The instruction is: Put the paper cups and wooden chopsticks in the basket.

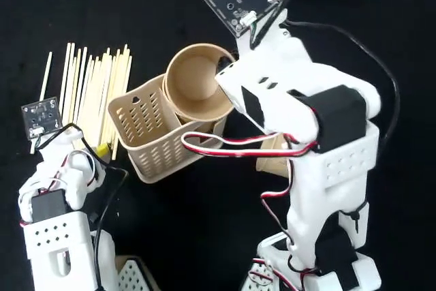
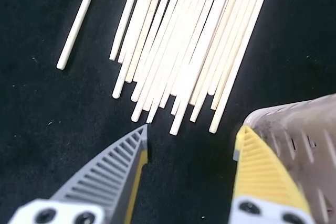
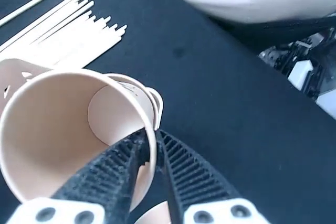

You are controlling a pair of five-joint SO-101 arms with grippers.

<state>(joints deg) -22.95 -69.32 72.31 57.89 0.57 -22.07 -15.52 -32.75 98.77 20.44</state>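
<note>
Progress partial, judging by the layout. Right end effector point(image 3: 152, 135) clamped on the rim of a paper cup point(image 1: 197, 83), held at the mouth of the basket point(image 1: 146, 138), seemingly nested onto a second cup point(image 3: 155, 102) already inside; not yet let go. Third cup point(image 1: 276, 161) lying on the tabletop point(image 1: 170, 236) just beside the basket. Wooden chopsticks point(image 2: 184, 45) all flat on the tabletop on the basket's other side, none inside. Left end effector point(image 2: 194, 128) spread apart, empty, just short of the chopstick ends. Probably left: release, fetch the third cup, move every chopstick.
</note>
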